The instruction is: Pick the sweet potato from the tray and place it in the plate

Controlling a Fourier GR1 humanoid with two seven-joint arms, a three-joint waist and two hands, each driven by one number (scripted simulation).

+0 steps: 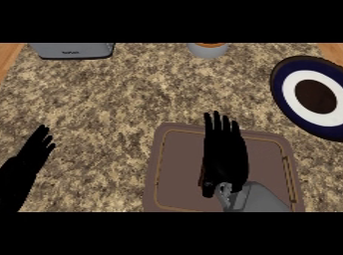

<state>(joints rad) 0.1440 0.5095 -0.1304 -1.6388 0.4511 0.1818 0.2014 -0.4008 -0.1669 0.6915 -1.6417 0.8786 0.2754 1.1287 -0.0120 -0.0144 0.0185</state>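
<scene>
**Right hand spread flat over the tray; plate holds nothing**

The tray (pixel 176 169), a brown-grey rectangle with a thin lighter line inside its rim, sits at the near edge of the speckled worktop (pixel 123 94), a little right of the middle. The right hand (pixel 223 154) lies above its centre with fingers straight and pointing toward the far edge, close together; it has hold of nothing that can be seen. The sweet potato shows only as a thin brown sliver at the hand's left edge: the tray left uncovered is otherwise bare, and the rest of the potato is hidden by the hand.

The plate (pixel 286 79) rests near the right edge of the worktop, beyond the tray's far right corner and apart from it. It has a dark blue rim, a white ring and a dark brown centre, and nothing lies in it.

The left hand (pixel 23 164) rests open at the near left corner, fingers straight and up.

At the far edge stand a grey appliance (pixel 73 50) toward the left and a pale cup (pixel 208 49) with an orange-brown top toward the middle.
</scene>
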